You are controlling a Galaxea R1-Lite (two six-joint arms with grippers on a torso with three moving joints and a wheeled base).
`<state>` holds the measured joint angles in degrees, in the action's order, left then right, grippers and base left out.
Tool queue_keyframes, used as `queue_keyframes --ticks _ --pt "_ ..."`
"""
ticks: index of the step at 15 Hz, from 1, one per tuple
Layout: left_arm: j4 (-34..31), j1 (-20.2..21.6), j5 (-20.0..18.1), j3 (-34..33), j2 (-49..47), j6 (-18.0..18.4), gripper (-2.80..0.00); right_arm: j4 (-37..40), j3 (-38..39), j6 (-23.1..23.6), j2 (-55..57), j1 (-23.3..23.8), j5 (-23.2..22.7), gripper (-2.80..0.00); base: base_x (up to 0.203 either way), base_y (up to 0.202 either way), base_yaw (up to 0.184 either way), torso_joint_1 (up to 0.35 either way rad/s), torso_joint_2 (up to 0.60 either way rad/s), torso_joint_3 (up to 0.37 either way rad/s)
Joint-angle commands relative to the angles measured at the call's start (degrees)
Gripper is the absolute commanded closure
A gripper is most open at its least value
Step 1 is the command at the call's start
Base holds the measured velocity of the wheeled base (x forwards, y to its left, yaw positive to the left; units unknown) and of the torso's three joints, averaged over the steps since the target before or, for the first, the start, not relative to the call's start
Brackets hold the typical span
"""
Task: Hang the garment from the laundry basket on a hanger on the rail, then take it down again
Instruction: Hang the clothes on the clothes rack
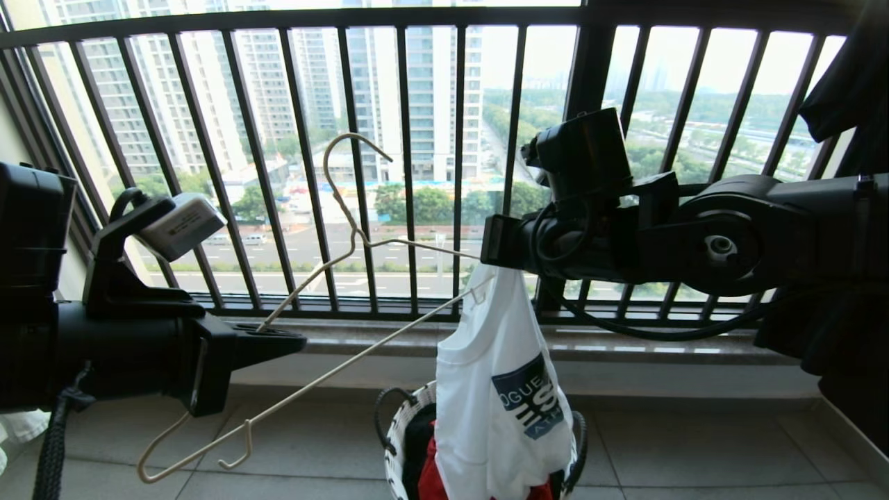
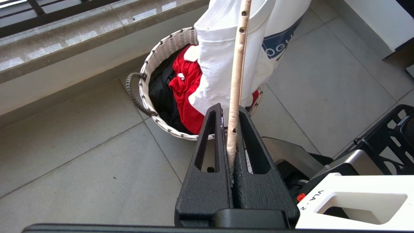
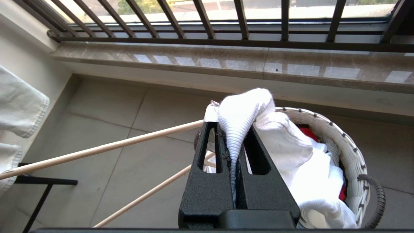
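Observation:
The garment [image 1: 500,403], a white T-shirt with a dark blue emblem, hangs by its ribbed collar from my right gripper [image 1: 488,248], which is shut on it. Its lower part droops into the laundry basket [image 1: 396,437] on the floor. My left gripper [image 1: 281,338] is shut on one arm of the cream wire hanger [image 1: 312,379], held tilted. The hanger's far end reaches the shirt's top, just under the right gripper. In the left wrist view the hanger [image 2: 237,64] runs up between the jaws of the left gripper [image 2: 230,111]. In the right wrist view the collar sits in my right gripper [image 3: 234,126]. The rail is out of view.
The black barred window railing [image 1: 410,139] and a stone sill [image 1: 625,344] lie straight ahead. Red and black clothes [image 2: 181,87] fill the basket. A black garment [image 1: 847,83] hangs at the upper right. A pale green denim garment [image 3: 19,106] hangs to the side.

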<state>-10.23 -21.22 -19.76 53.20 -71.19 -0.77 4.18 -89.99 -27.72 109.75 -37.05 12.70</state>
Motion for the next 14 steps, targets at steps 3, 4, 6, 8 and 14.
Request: queue_keyframes --ticks 3,4,6,8,14 --pt "0.09 -1.59 -0.34 -0.23 -0.20 -0.72 0.00 0.04 -0.01 0.38 0.02 0.78 -0.05 0.00 0.000 0.000 0.000 0.000 0.00 0.000" --pt "0.15 -2.79 -0.36 -0.28 -0.71 -1.58 0.00 0.04 0.13 0.50 0.11 0.61 -0.05 0.00 0.000 0.000 0.000 0.000 0.00 0.000" --pt "0.21 -4.79 -0.45 -0.32 -1.53 -3.72 0.00 0.06 0.26 1.15 0.19 0.48 -0.05 0.00 0.000 0.000 0.000 0.000 0.00 0.000" --pt "0.76 -5.66 -0.37 -1.08 -2.86 -3.89 0.00 0.13 0.46 1.26 0.11 0.40 -0.05 0.00 0.000 0.000 0.000 0.000 0.00 0.000" --pt "11.46 -6.58 -0.11 -3.76 -2.55 -9.61 0.00 0.13 -0.01 7.34 -0.17 -2.79 -0.01 0.00 0.000 0.000 0.000 0.000 0.00 0.000"
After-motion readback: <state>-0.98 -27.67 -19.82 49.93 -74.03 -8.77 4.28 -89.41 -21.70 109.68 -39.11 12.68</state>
